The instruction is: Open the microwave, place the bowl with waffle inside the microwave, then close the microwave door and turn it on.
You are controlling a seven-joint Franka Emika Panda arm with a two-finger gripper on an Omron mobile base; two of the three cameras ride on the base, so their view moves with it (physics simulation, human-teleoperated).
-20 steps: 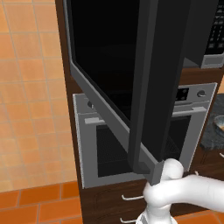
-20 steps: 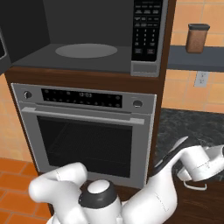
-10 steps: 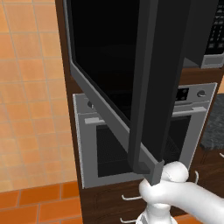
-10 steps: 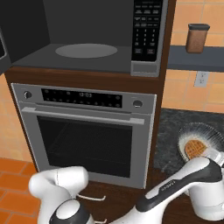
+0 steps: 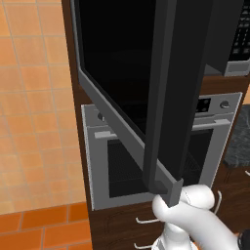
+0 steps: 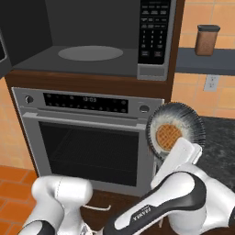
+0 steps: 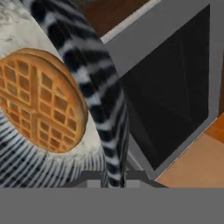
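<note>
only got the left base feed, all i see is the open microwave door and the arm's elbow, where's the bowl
Observer: In the right base view the bowl is lifted off the counter, in front of the oven's right edge, tipped so its inside faces the camera.
Operator: waffle still in it
Observer: Yes, the waffle lies against the bowl's inside; the hand view shows it there too.
Operator: grip ok
Observer: In the hand view the gripper pinches the bowl's striped rim between its fingertips.
Operator: microwave clear inside
Observer: The right base view shows the microwave cavity holding just its round turntable.
</note>
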